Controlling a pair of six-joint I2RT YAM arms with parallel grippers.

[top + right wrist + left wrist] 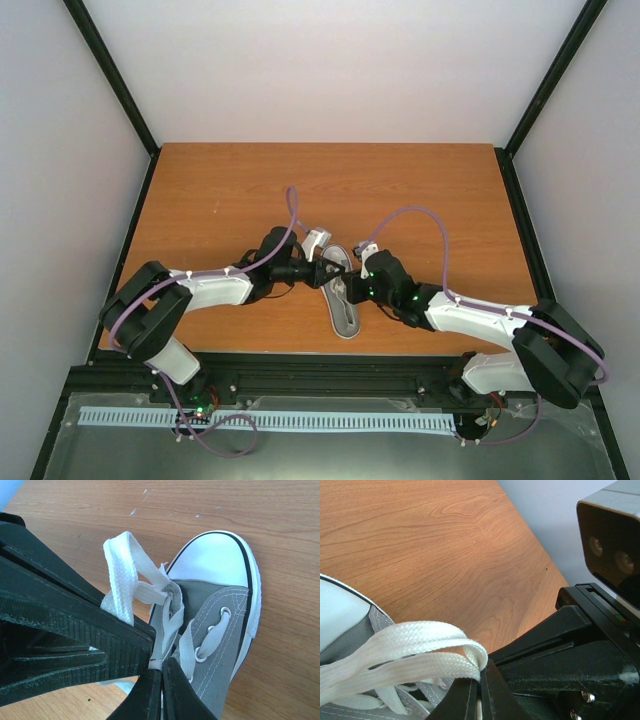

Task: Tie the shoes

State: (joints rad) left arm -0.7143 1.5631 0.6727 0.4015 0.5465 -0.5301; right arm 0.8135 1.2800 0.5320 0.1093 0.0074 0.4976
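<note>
A small grey canvas sneaker (341, 292) with white toe cap and white laces lies on the wooden table (250, 190) between my arms. In the right wrist view the sneaker (222, 625) fills the middle, toe cap at the top. My left gripper (318, 272) is shut on a folded loop of white lace (420, 652) at the shoe's left side; its fingers (495, 695) pinch the loop's end. My right gripper (352, 272) is shut on a lace strand (167, 630) over the eyelets. The left gripper's black body (60, 630) crosses the right wrist view.
The right arm's black wrist and camera housing (610, 545) fill the right of the left wrist view. Bare wood (420, 190) lies beyond the shoe. Black frame posts (550, 80) and white walls stand round the table. A metal rail (320, 375) runs along the near edge.
</note>
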